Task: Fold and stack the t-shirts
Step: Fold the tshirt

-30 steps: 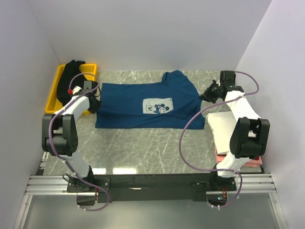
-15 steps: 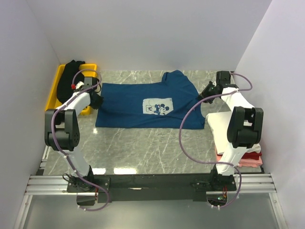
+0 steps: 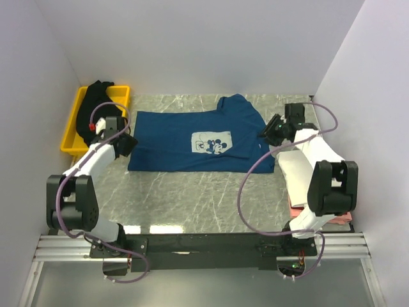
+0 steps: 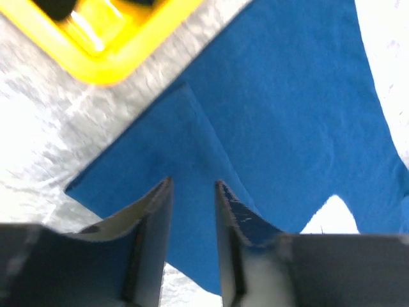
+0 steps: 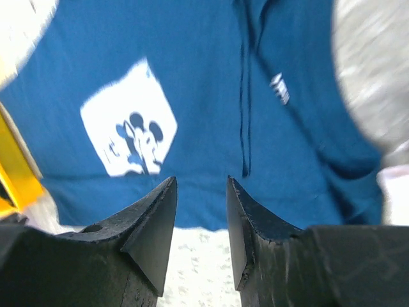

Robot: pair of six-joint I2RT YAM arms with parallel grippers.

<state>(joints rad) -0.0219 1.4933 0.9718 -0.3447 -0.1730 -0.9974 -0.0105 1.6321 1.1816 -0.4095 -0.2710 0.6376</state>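
About to grasp the dark blue t-shirt (image 3: 185,137) at both ends. Shut a second ago, now about half parted and empty: the left gripper (image 4: 192,185) and the right gripper (image 5: 201,182), with only air between the fingers. Hovering over the cloth, the left above the folded corner near the yellow bin (image 3: 71,137), the right above the other end, beside the white folded t-shirt (image 3: 297,169). Probably means a spreading step finished and the next fold not yet begun.

Lying flat across the far middle of the desk (image 3: 192,198), roughly a long rectangle, with one sleeve or shoulder bulging toward the far edge. Soft matte cotton, a few shallow creases, a small flap doubled over at the left corner. In the centre, a pale square print (image 3: 212,142) of a cartoon mouse, facing up.

In the hard glossy bin at the far left corner, a black t-shirt (image 3: 94,102) heaped limp. Near the right edge, pink and red t-shirts (image 3: 342,216) showing under the white one, partly hidden by the right arm. Smooth grey marbled desk.
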